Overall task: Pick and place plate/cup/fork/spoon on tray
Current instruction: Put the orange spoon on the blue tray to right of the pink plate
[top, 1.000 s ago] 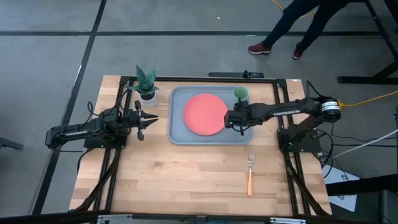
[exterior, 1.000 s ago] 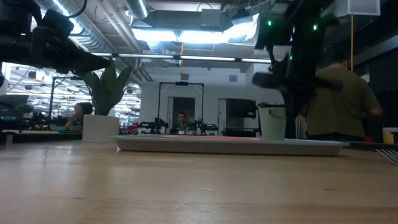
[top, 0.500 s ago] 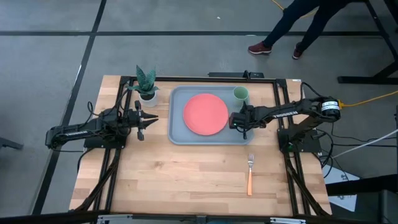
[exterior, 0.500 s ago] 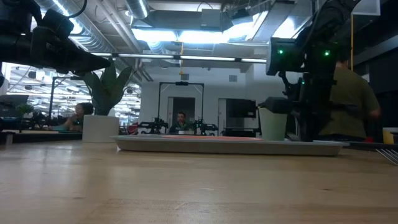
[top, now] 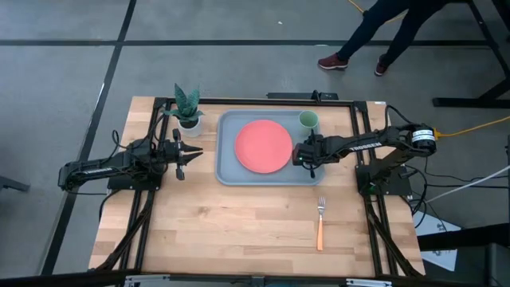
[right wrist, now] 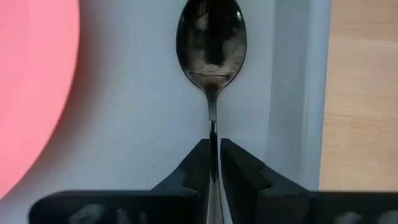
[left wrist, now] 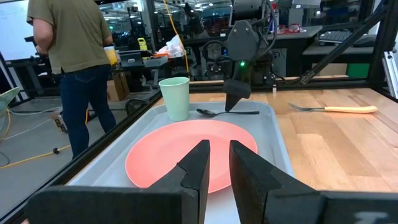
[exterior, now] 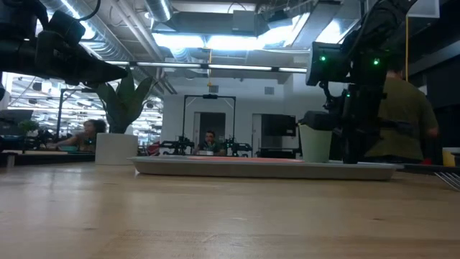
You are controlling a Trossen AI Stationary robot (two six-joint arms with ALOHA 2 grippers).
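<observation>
— Spoon (right wrist: 211,43): small, dark and glossy, oval bowl, thin handle. Where does it lie?
— On the light grey-blue rectangular tray (top: 227,171), between the coral-red round plate (top: 264,146) and the tray's rim. Right claw (right wrist: 213,163) is pinched narrow on its handle.
— Nearby?
— Pale-green cup (top: 309,120) in the tray's corner just beside; orange-handled fork (top: 320,223) apart on the wooden worktop (top: 239,231). Left claw (top: 194,151) hovers beside the tray, fingers narrowly apart, near a white potted plant (top: 188,108).

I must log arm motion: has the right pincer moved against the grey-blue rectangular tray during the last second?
Yes. In the low view the right pincer has come down towards the grey-blue rectangular tray.
</observation>
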